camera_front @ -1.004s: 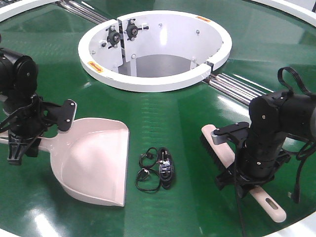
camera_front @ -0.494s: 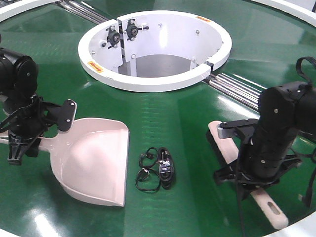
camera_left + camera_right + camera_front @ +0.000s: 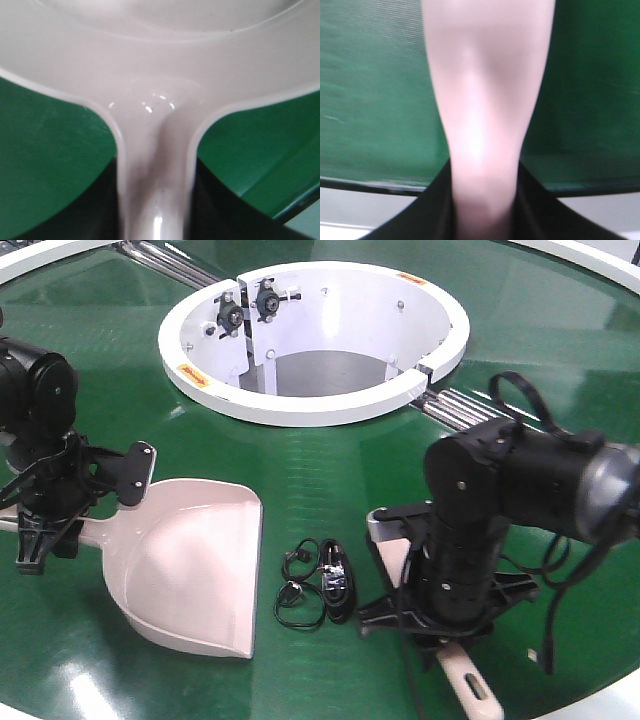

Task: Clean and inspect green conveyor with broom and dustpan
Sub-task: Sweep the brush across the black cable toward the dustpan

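A pale pink dustpan (image 3: 190, 570) lies on the green conveyor (image 3: 330, 470) at the left, its mouth toward the right. My left gripper (image 3: 45, 530) is shut on its handle (image 3: 155, 190), with the jaws pressed against both sides. A black tangle of cable (image 3: 320, 585) lies on the belt just right of the dustpan's mouth. My right gripper (image 3: 440, 610) is shut on the pale pink broom handle (image 3: 485, 100). The broom head (image 3: 385, 540) is just right of the cable, mostly hidden by the arm. The handle's end (image 3: 470, 685) sticks out toward the front edge.
A white ring housing (image 3: 310, 405) with an open well stands at the back centre. Metal rollers (image 3: 480, 415) run in a gap at the right of it. The conveyor's white outer rim (image 3: 600, 700) is close in front of the right arm.
My right arm has swung left with the broom, bringing the broom head from the right side to just beside the cable. The left arm and dustpan have not moved.
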You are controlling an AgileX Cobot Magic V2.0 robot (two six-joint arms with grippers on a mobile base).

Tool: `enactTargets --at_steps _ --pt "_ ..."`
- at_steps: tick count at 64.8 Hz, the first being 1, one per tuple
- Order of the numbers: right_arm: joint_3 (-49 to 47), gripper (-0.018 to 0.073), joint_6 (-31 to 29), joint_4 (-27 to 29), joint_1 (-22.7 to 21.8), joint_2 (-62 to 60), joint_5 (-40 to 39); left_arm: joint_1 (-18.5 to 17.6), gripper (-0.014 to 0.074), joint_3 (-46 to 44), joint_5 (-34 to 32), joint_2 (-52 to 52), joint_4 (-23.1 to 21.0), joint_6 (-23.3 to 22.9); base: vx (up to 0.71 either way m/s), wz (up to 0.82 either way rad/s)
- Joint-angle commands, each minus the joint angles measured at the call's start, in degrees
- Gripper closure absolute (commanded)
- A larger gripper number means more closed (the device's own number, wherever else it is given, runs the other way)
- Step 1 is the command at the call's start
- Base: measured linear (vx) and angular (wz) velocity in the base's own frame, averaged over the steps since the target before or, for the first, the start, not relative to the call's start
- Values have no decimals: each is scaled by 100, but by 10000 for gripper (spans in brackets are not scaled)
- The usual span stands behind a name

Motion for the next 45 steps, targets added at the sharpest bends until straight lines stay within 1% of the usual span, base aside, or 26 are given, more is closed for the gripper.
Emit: enactTargets --at_steps 1,4,15,22,32,45 --pt "-365 564 142 33 38 -30 374 -40 603 -153 159 -290 -63 -12 0 0" --pt "-464 564 154 116 53 66 413 -40 603 -153 159 -290 -63 -12 0 0" --pt "-652 564 207 141 220 330 465 -40 603 -153 159 -290 -63 -12 0 0" --pt "-823 564 201 282 307 499 471 -40 603 -153 159 -290 -63 -12 0 0" --pt "-1152 564 70 695 409 773 471 -40 603 -153 159 -290 -63 -12 0 0" --pt "-1916 564 -165 1142 790 1345 471 -40 603 -153 159 -290 -63 -12 0 0"
